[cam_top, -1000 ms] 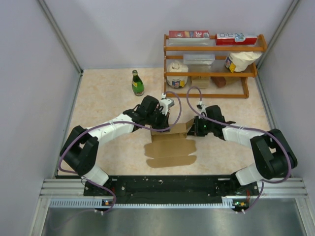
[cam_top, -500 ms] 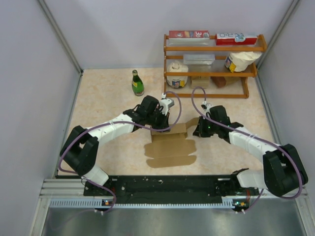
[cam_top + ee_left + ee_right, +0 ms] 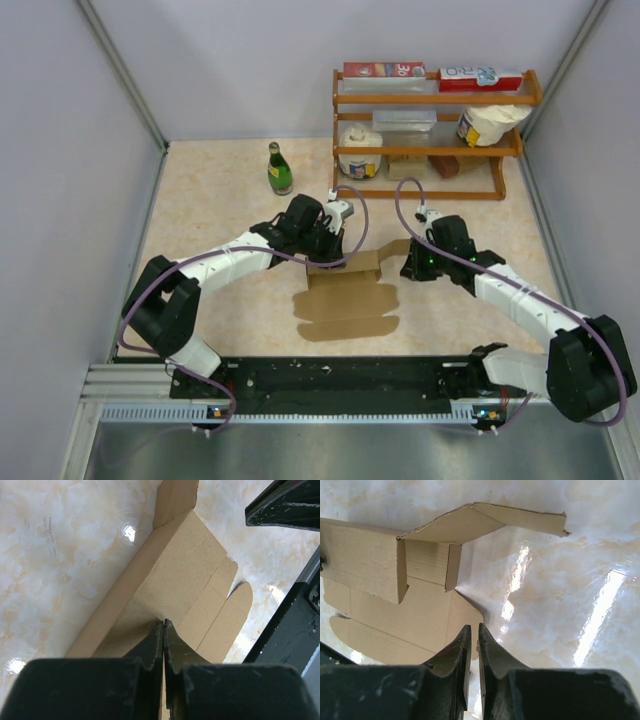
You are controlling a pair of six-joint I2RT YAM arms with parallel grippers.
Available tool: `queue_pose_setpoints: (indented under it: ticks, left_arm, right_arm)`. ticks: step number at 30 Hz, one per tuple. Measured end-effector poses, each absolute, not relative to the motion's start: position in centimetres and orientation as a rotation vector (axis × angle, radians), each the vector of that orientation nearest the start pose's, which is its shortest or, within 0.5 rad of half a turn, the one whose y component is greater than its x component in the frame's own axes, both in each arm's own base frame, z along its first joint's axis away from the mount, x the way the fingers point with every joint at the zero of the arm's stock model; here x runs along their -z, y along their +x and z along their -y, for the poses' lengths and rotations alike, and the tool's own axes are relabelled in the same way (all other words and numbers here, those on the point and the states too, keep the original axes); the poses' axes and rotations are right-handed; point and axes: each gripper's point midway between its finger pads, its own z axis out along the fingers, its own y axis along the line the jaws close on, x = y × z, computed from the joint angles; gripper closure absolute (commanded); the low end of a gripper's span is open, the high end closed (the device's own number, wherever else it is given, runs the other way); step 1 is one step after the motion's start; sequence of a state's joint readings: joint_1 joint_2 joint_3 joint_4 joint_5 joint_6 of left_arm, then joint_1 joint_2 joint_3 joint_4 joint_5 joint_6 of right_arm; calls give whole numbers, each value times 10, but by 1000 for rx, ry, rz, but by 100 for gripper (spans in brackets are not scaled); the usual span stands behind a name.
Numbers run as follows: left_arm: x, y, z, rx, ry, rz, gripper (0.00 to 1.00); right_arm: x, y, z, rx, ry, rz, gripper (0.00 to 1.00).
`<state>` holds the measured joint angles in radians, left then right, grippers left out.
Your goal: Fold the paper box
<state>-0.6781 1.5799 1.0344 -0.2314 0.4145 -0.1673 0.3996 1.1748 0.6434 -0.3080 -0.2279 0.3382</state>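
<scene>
Your L gripper (image 3: 163, 625) pinches paper box (image 3: 186, 575) raised wall, mid-table; R gripper (image 3: 474, 630) closed, empty, alongside.

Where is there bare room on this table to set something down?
Bare tabletop between the left wall, green bottle and left arm; more between the paper box and right arm. Crowded from the box's far edge to the wooden rack.

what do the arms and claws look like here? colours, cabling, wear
The left arm and right arm: white links, black joints. A purple cable loops off each. The left claw and right claw: matte black fingers tapering to thin tips, flecked with pale scuffs. No sleeves; no markings legible.
</scene>
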Motion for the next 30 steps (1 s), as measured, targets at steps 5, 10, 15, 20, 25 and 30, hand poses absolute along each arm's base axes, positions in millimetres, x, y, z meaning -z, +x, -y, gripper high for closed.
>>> queue_pose_setpoints:
  ticks: [5, 10, 15, 20, 25, 30]
  left_arm:
    - [-110, 263, 311, 888, 817, -2306, 100]
    - [-110, 263, 311, 888, 816, -2307, 100]
    - [-111, 264, 310, 875, 819, -2307, 100]
    - [-109, 264, 306, 849, 832, -2319, 100]
    - [-108, 263, 305, 841, 845, -2323, 100]
    - [-109, 263, 305, 837, 854, -2324, 100]
  right_arm:
    - [-84, 246, -156, -569, -190, -2455, 86]
    - [-86, 247, -152, -539, -195, -2445, 84]
    - [-86, 248, -150, -517, -229, -2435, 81]
    - [-96, 250, -148, -506, -264, -2384, 77]
    - [-107, 255, -146, -490, -276, -2324, 74]
    - [-109, 257, -144, -470, -285, -2312, 68]
